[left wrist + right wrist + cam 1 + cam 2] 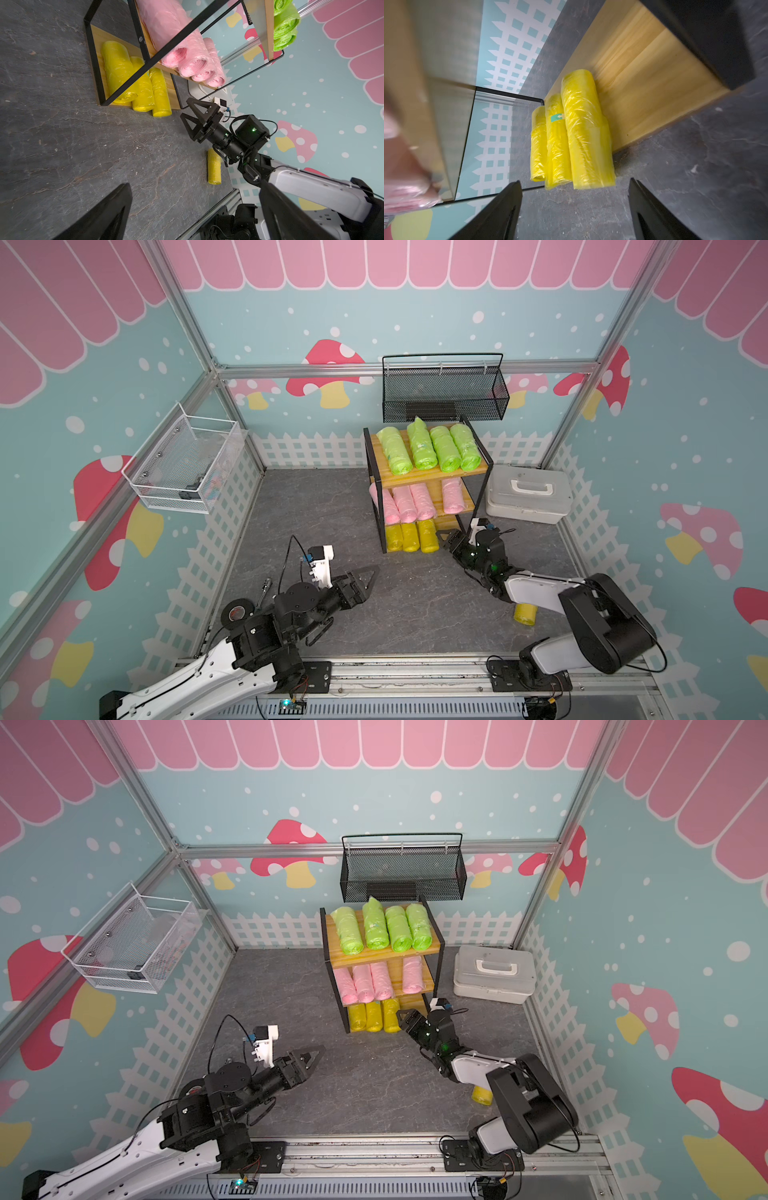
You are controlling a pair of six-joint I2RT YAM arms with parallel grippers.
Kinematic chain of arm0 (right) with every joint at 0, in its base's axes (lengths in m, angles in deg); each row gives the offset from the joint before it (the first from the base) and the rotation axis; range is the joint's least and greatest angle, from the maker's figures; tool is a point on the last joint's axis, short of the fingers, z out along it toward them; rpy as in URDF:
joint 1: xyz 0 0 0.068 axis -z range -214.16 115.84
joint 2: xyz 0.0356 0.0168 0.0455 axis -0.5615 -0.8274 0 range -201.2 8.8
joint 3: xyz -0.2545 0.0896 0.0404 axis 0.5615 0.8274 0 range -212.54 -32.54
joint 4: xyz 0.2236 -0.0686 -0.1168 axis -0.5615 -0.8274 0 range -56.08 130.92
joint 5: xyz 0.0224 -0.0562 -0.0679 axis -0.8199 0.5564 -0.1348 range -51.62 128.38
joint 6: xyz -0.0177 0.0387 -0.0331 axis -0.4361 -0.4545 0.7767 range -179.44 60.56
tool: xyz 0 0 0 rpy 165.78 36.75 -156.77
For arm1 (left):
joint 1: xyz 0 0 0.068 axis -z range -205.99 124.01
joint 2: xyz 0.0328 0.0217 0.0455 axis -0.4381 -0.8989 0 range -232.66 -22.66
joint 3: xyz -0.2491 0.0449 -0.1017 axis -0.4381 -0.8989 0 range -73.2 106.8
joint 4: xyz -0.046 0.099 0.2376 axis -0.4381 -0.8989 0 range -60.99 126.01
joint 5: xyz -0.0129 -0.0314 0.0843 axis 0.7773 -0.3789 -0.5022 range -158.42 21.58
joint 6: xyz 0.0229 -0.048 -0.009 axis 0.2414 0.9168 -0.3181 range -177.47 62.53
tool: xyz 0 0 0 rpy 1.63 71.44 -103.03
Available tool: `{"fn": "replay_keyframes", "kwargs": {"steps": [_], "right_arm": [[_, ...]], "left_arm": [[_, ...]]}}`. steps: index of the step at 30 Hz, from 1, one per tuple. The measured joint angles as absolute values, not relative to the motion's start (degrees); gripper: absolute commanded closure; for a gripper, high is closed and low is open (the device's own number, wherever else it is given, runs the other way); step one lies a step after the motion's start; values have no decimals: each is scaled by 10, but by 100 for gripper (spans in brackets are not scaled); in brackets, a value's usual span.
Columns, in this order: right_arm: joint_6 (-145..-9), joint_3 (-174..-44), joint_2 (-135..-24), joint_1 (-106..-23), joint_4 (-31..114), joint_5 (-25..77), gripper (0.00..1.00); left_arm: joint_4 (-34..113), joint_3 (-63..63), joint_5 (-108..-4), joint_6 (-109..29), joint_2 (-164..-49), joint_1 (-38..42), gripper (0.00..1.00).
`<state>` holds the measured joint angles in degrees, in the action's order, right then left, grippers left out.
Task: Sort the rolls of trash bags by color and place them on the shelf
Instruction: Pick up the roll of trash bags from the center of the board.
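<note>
My right gripper (184, 108), released and empty, faced the shelf (643, 72) low down, right of three yellow rolls (571, 135); left gripper (372, 576) likewise spread. Fourth yellow roll (214, 166) lay near-right on the floor (83, 155): I judged a crosswise mid-length grasp best.

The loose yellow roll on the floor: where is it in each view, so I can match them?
In a top view: loose yellow roll on the floor, partly under the right arm.
In a top view: same, half hidden by that arm.
Left wrist: on the floor beside the right arm.
Right wrist: not in view.
Shared landmark: three shelved yellow rolls.
</note>
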<state>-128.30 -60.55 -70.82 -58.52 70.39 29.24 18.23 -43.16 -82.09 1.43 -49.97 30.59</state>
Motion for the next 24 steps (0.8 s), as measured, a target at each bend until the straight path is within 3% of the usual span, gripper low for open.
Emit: {"fn": "replay_keyframes", "kwargs": {"steps": [10,14,17,24], "right_arm": [[-1184,-611,-442,-580,260,329,17],[-1145,-639,-350,-555,74,358,7],[-1116,-666,-334,-523,-37,376,1],[-1063,-695,-425,-440,-148,364,1]], "left_arm": [[195,-436,-819,15,-504,306,2],[207,-449,-818,16,-504,306,2],[221,-463,-817,17,-506,306,2],[244,-473,-808,17,-510,306,2]]}}
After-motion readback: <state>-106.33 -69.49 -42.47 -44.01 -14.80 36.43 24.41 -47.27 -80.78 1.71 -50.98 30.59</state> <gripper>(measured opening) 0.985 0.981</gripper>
